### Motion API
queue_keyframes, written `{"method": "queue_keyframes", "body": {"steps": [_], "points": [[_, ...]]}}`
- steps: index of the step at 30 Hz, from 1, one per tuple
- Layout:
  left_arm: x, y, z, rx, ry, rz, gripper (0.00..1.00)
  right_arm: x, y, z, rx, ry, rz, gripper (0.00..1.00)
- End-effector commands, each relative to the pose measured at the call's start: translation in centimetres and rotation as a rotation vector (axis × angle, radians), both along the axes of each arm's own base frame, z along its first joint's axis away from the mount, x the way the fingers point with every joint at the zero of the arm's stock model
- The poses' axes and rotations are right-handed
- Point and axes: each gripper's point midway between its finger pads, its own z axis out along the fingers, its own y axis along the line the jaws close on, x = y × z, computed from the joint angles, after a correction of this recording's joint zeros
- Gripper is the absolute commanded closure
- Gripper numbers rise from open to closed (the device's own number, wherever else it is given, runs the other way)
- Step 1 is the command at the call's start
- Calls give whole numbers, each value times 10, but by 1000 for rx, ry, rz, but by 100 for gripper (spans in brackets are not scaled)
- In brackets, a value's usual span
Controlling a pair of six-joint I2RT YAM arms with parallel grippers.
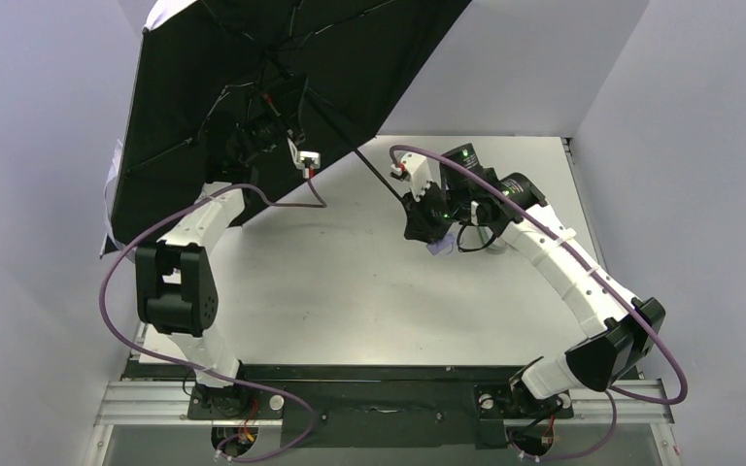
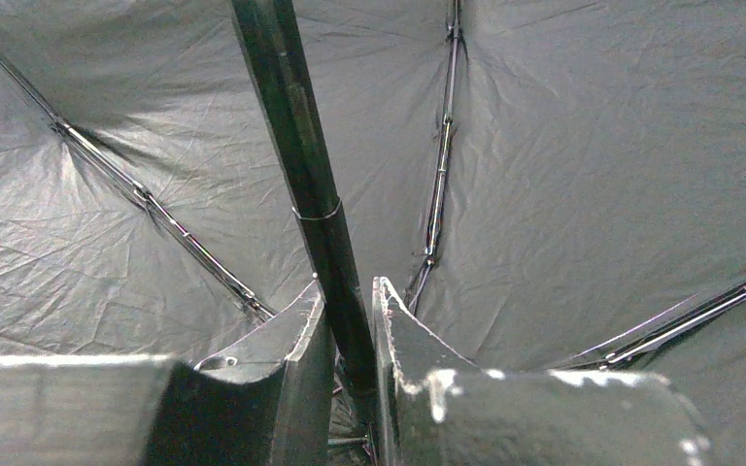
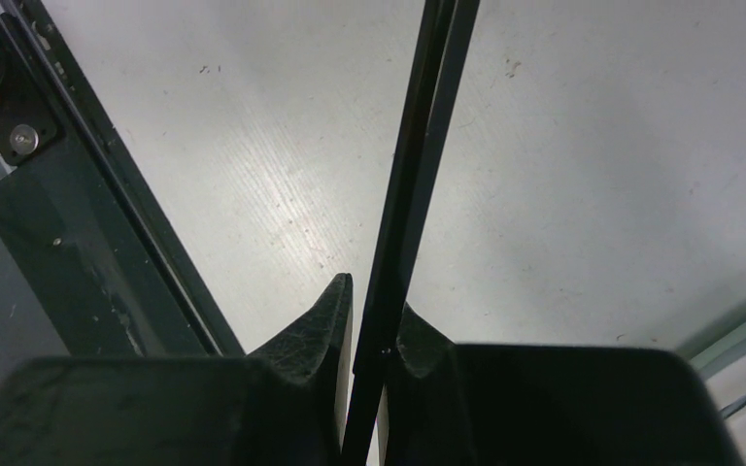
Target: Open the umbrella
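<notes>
The umbrella [image 1: 185,116] stands open at the far left, its black underside facing the top camera and a pale lavender edge showing at its rim. Its thin black shaft [image 1: 364,160] slants down to the right. My left gripper [image 1: 270,124] is under the canopy, shut on the thick upper shaft [image 2: 301,146] among the ribs [image 2: 437,175]. My right gripper [image 1: 410,209] is shut on the thin lower shaft [image 3: 418,146], just above the table. The lavender handle [image 1: 439,249] peeks out below it.
The white table [image 1: 350,291] is boxed in by pale walls at the back and both sides. The canopy presses against the left wall. A black base plate [image 1: 379,388] and rail [image 3: 68,223] run along the near edge.
</notes>
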Motion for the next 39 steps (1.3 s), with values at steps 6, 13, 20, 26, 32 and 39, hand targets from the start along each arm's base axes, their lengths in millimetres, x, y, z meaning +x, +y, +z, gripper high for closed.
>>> {"method": "queue_keyframes", "body": {"steps": [6,13,20,26,32,39], "points": [[24,332,53,-331,-137,1104,91,-132,-78,-11,-221,275,171,100],[27,352,54,-353,-141,1184,89,-133,-78,-11,-221,273,174,100],[31,378,49,-364,-123,1284,89,-133,-79,-11,-224,264,172,100],[37,391,27,-362,-42,1349,91,-133,-79,-11,-225,260,172,100],[41,345,8,-338,17,1208,94,-133,-73,-12,-196,268,169,100],[48,204,-10,-229,26,813,84,-112,-42,14,-40,212,127,100]]}}
